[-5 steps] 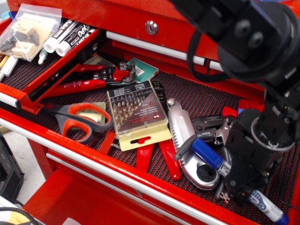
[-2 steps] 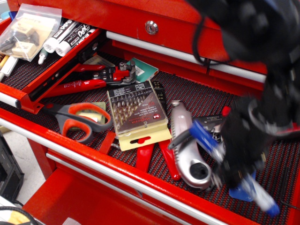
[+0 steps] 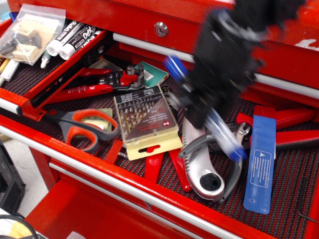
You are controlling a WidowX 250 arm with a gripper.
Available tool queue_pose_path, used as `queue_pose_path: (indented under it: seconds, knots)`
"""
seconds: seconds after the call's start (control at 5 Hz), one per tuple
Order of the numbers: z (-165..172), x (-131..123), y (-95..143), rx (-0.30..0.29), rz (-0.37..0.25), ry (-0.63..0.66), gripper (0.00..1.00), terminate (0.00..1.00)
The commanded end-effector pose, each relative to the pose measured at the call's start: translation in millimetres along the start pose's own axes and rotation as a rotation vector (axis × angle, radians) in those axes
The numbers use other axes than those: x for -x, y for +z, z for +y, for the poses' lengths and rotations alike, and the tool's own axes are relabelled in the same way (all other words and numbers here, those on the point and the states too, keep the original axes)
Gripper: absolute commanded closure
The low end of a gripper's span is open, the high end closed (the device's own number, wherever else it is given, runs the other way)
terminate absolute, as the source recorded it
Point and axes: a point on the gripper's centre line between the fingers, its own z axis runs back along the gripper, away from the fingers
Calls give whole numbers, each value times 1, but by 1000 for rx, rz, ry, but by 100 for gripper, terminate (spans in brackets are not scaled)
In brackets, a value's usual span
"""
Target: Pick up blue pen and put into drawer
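My gripper point(image 3: 198, 110) is blurred by motion and hangs over the middle of the wide red drawer. It is shut on the blue pen point(image 3: 219, 130), which slants in the air from its dark-blue cap point(image 3: 175, 67) at upper left to its blue end at lower right. The pen is clear of the tools below. The narrow shallow red drawer point(image 3: 61, 71) stands open at the upper left, with a thin angled side wall and a dark ribbed liner. It lies well to the left of the gripper.
The narrow drawer holds white black-lettered markers point(image 3: 75, 37) and a plastic bag point(image 3: 30, 31). On the wide drawer's black mat lie scissors point(image 3: 82, 127), a drill-bit case point(image 3: 144, 119), a silver utility knife point(image 3: 199, 159), red pliers point(image 3: 94, 84) and a flat blue strip point(image 3: 260, 157).
The gripper has lifted the blue pen from the wide drawer's lower right and carried it up and to the left. The flat blue strip now lies uncovered.
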Motion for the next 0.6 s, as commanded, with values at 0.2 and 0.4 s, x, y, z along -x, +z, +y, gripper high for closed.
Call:
queue_pose_path:
  seconds: [0.2,0.4]
  knots:
    - [65,-123,23,85,-103,-218,100,0]
    - [90,-166,21,111,-150,-272,100,0]
